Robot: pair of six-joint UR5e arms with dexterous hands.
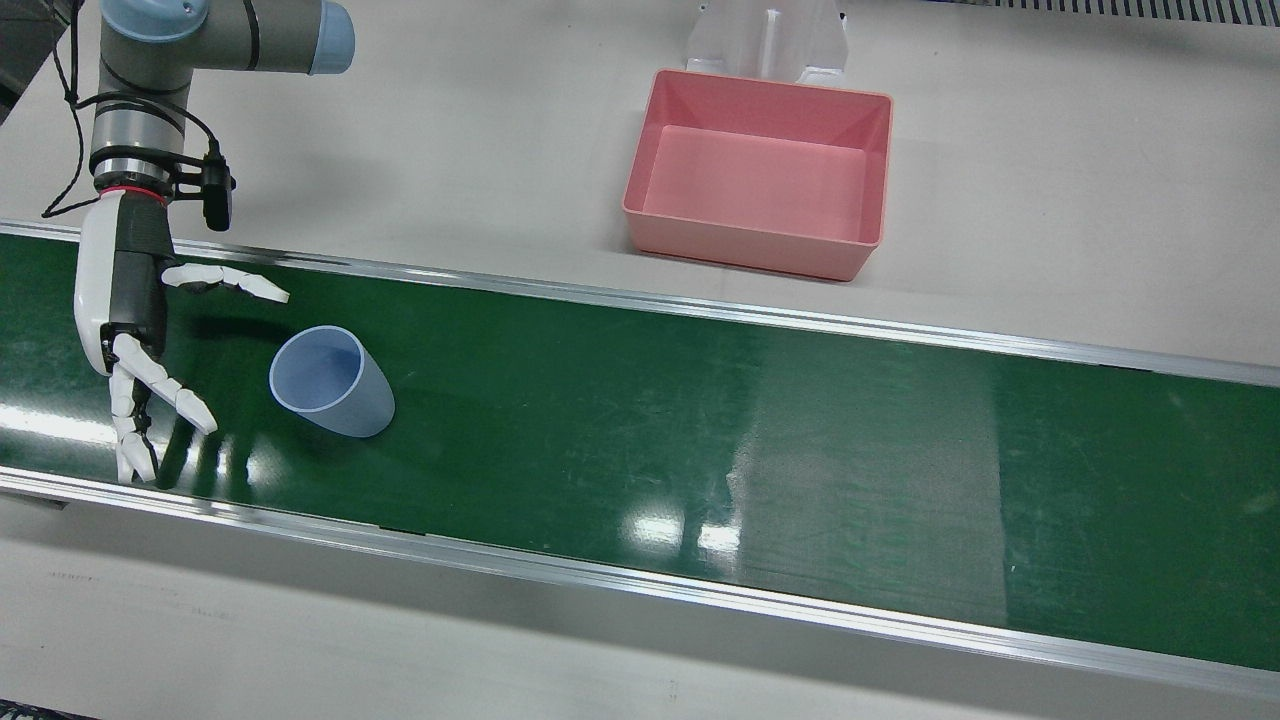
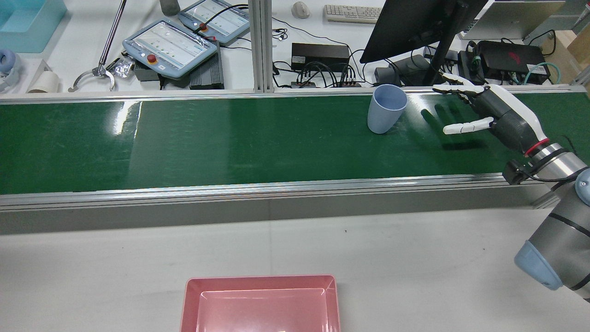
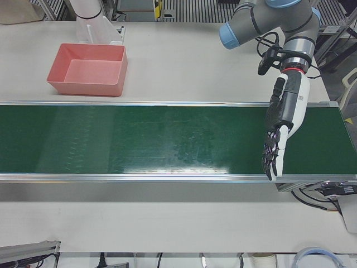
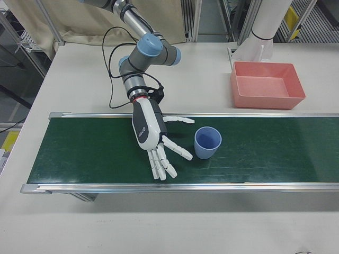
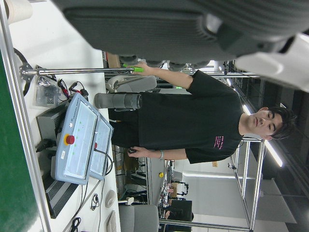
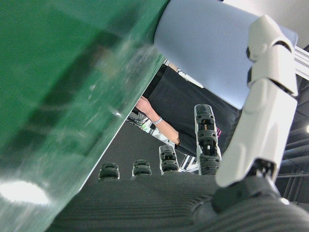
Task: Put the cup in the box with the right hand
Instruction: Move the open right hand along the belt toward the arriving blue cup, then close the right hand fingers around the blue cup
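A pale blue cup stands upright on the green conveyor belt. It also shows in the rear view, the right-front view and the right hand view. My right hand is open over the belt just beside the cup, fingers spread toward it and not touching; it shows in the rear view and the right-front view. The pink box sits empty on the grey table behind the belt. My left hand is open and empty over the belt's other end.
The belt has raised metal rails along both long edges. A white pedestal stands right behind the box. Teach pendants, cables and a monitor crowd the desk beyond the belt.
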